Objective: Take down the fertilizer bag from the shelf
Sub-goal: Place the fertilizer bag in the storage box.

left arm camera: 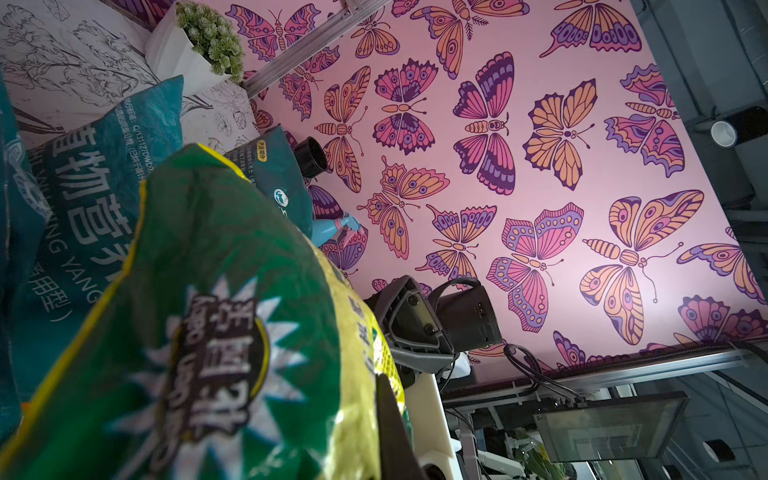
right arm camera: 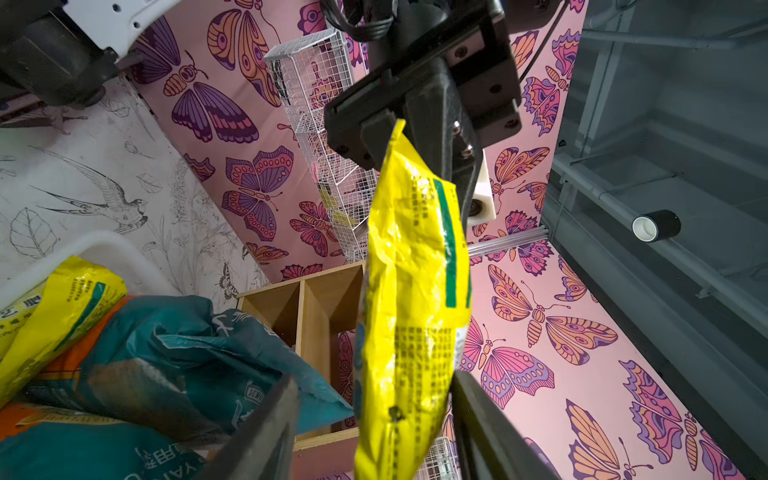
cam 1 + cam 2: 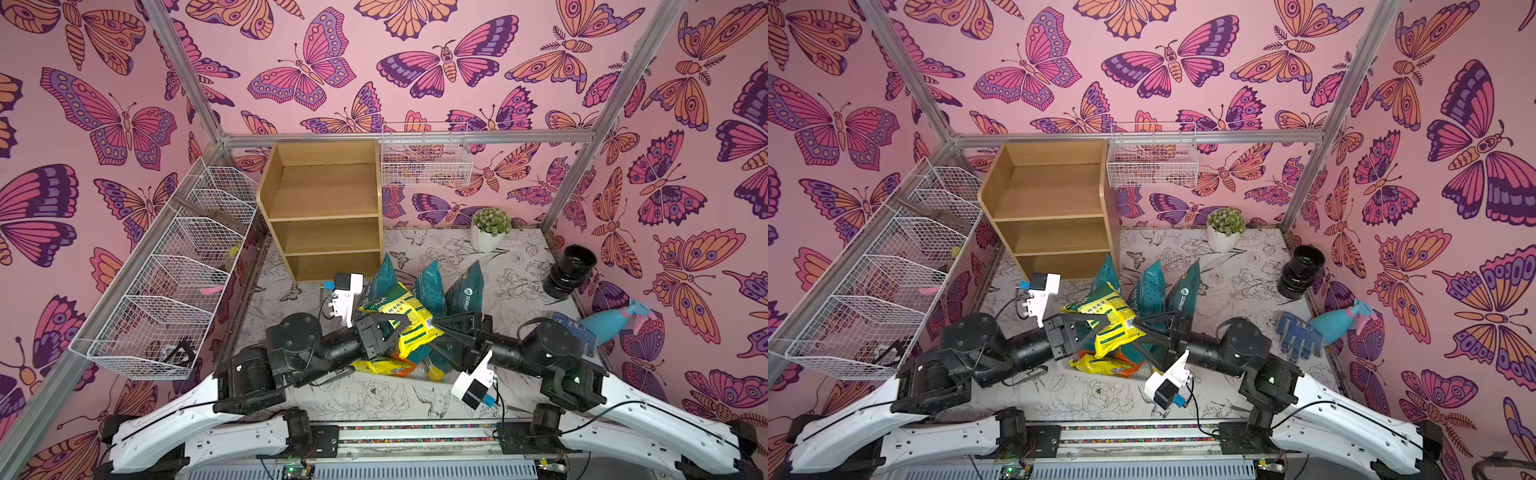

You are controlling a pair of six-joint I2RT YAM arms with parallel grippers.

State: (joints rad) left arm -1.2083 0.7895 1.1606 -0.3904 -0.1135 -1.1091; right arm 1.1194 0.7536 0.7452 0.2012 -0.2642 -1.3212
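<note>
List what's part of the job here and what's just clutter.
Job: shelf, yellow fertilizer bag, left gripper clamping it, right gripper open around its end.
Lying about: teal bags, potted plant, black pots, spray bottle, blue glove, wire baskets.

Table (image 3: 374,399) with bird-and-flower print, wooden shelf (image 3: 328,195) standing at back, teal bags (image 3: 432,286) upright mid-table, yellow bag (image 3: 380,368) lying near front, potted plant (image 3: 490,228), black pots (image 3: 571,272), blue glove (image 3: 577,332), spray bottle (image 3: 611,324) along right side.

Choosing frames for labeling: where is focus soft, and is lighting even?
Left wrist: the near bag is soft, the wall sharp. Right wrist: the right end effector is blurred, the bag sharper. Both top views: sharp, evenly lit.
</note>
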